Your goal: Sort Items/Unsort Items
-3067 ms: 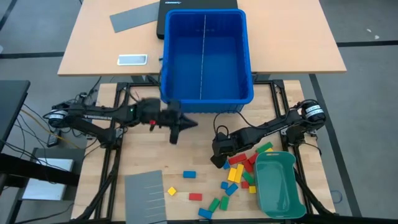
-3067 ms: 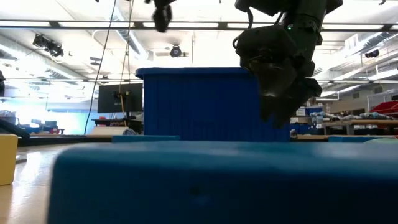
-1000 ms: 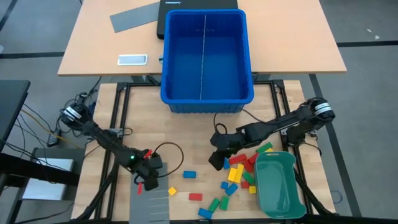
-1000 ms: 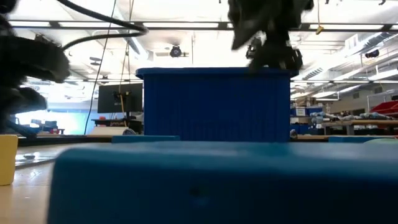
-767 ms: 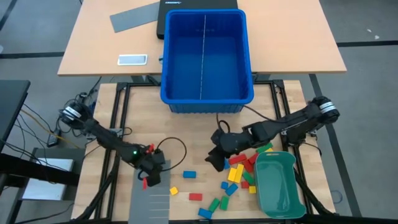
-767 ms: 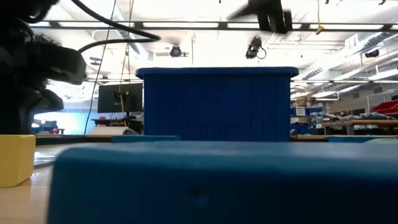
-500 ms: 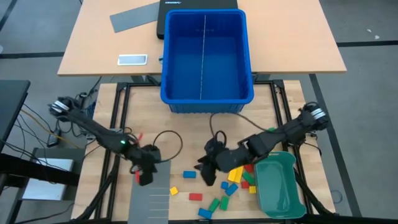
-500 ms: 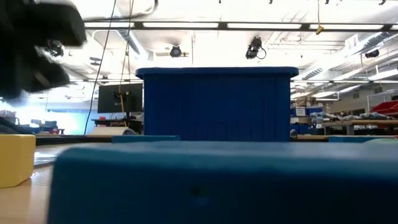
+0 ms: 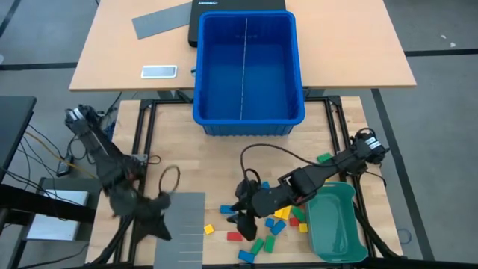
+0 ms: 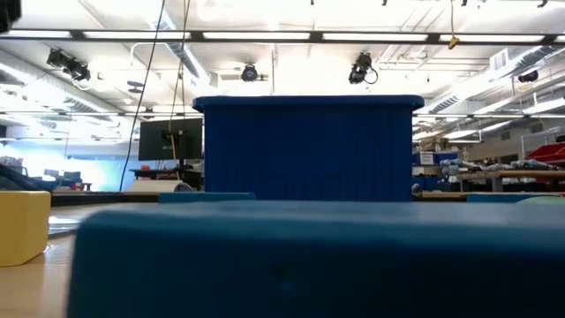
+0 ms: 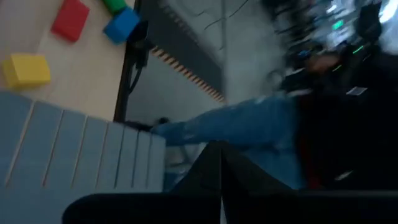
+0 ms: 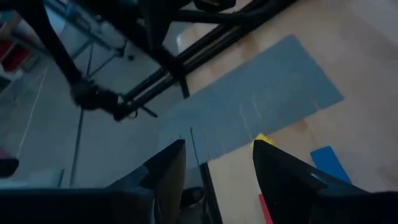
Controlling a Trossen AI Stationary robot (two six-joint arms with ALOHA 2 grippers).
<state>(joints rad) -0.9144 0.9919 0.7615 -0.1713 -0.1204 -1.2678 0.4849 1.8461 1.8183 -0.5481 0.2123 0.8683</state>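
Blocks (image 9: 286,211) of hard plastic, small and stiff, look light and a little slick on the wooden table (image 9: 216,164); each should be pinched across its short flat sides, one at a time. Most lie heaped just left of the teal tray (image 9: 334,223), with a loose few spread further left: a blue block (image 9: 227,210), a yellow block (image 9: 210,229) beside the grey slotted sheet (image 9: 180,229), a red block (image 9: 234,236), and green and blue ones nearer the front edge. The right gripper (image 9: 240,219) hangs over this loose group, its jaws parted and empty; its wrist view shows the yellow block (image 12: 262,139) and the blue one (image 12: 328,163) on the table between and beyond the fingertips (image 12: 169,154), neither touched. The left gripper (image 9: 153,224) is at the sheet's near-left corner, well apart from the heap, jaws pressed fully together with nothing in them. The big blue bin (image 9: 247,69) stands at the far side, holding no blocks.
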